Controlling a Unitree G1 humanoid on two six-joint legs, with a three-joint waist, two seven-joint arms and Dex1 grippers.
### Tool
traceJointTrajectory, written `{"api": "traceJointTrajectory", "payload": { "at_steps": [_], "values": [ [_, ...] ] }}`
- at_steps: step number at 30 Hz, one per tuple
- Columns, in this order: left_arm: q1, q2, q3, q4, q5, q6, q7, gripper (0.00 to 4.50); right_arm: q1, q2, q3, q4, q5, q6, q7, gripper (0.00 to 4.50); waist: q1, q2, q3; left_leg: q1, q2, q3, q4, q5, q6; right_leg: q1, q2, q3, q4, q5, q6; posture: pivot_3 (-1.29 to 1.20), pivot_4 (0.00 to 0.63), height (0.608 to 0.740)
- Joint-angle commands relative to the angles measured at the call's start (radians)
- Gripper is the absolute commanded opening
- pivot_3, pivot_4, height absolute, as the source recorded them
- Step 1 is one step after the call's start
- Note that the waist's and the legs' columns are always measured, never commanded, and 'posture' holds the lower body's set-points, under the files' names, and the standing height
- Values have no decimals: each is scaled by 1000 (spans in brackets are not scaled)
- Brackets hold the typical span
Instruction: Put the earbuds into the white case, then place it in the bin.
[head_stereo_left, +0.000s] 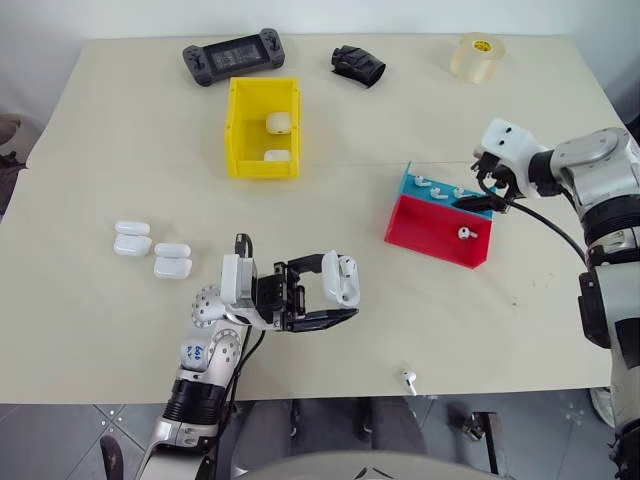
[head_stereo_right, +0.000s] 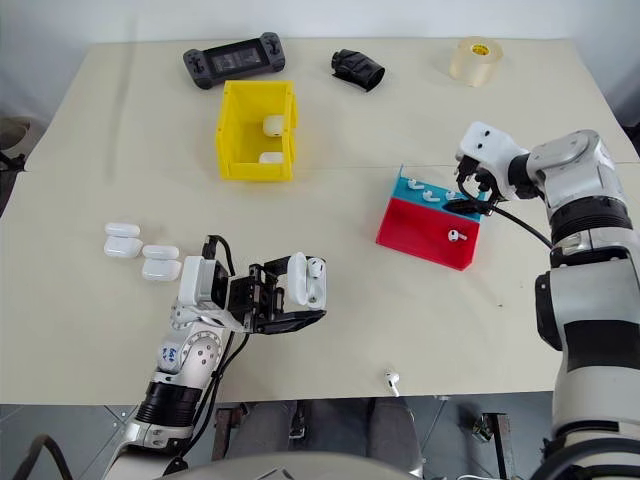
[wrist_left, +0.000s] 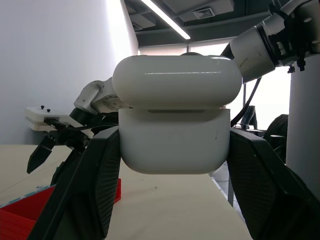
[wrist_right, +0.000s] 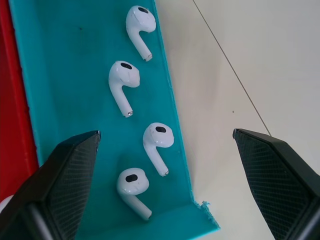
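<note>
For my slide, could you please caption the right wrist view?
Open right gripper above four earbuds in the teal tray.

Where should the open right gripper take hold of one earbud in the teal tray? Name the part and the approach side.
Judging from the right wrist view, grip the earbud across its rounded head, coming from above. It lies flat in the teal tray with its thin stem close to the wall; the head is the bulkiest part, and the open right gripper straddles it.

Bright even overhead light, soft shadows, sharp views, ceiling strip light (wrist_left: 165, 20) glaring
</note>
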Motion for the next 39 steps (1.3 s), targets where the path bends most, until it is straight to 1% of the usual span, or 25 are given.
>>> {"api": "traceJointTrajectory", "payload": {
  "at_steps": [1, 3, 6, 8, 10, 15, 22, 25, 30, 38, 39],
  "values": [
    [-1, 5, 1, -33, 2, -20, 4, 2928, -64, -20, -57, -1, 26, 20, 18, 4453, 0, 0, 0, 0, 0, 0, 0, 0, 0, 0, 0, 0, 0, 0, 0, 0, 150, 740],
    [0, 10, 5, -24, 0, -24, 0, 2928, -103, -26, -92, -10, 59, 94, 83, 4453, -1, 1, 1, 0, 0, 0, 0, 0, 0, 0, 0, 0, 0, 0, 0, 0, 150, 740],
    [6, 16, 10, -15, -4, -31, -9, 2928, -116, -37, -90, -51, 66, 192, 207, 4453, -1, 2, 1, 0, 1, 0, 0, 0, 0, 0, 0, 0, 0, 0, 0, 0, 150, 740],
    [11, 16, 10, -9, -6, -35, -16, 2928, -92, -36, -77, -126, 73, 281, 292, 4453, 1, 2, 1, 0, 2, 0, 0, 0, 0, 0, 0, 0, 0, 0, 0, 0, 150, 740],
    [15, 14, 8, -4, -7, -40, -21, 2928, -46, -31, -68, -219, 78, 356, 335, 4453, 2, 2, 1, 0, 1, 0, 0, 0, 0, 0, 0, 0, 1, 0, 0, 0, 150, 740],
    [8, 10, 8, 8, -10, -38, -33, 2928, 70, -10, -57, -361, 67, 409, 295, 4453, 2, 2, 1, 0, -1, -1, 0, 0, 0, 0, 0, 0, 1, 0, 0, 0, 150, 740],
    [-6, 12, 16, 22, -12, -35, -43, 2928, 128, 6, -44, -408, 62, 397, 265, 4453, 1, 2, 1, 0, -1, -1, 1, 0, 0, 0, 0, 0, 2, 0, 0, 0, 150, 740],
    [-7, 12, 17, 22, -12, -36, -43, 2928, 132, 12, -40, -412, 63, 393, 262, 3869, 1, 2, 1, 0, -1, -1, 1, 0, -1, 0, 0, 0, 2, 0, 0, 0, 150, 740],
    [-3, 12, 17, 17, -12, -34, -39, 2928, 131, 13, -33, -401, 59, 374, 264, 2221, 1, 2, 1, 0, -1, -1, 1, 0, -1, 0, 0, 0, 2, 0, 0, 0, 150, 740],
    [-5, 14, 17, 9, -13, -29, -32, 2928, 123, 24, -27, -383, 59, 347, 251, 2221, 1, 2, 1, 0, -1, -1, 1, 0, -1, 0, 0, 0, 2, 0, 0, 0, 150, 740],
    [-6, 14, 17, 8, -13, -29, -31, 2928, 123, 25, -27, -382, 59, 345, 250, 2043, 1, 2, 1, 0, -1, -1, 1, 0, -1, 0, 0, 0, 3, 0, 0, 0, 150, 740]
  ]
}}
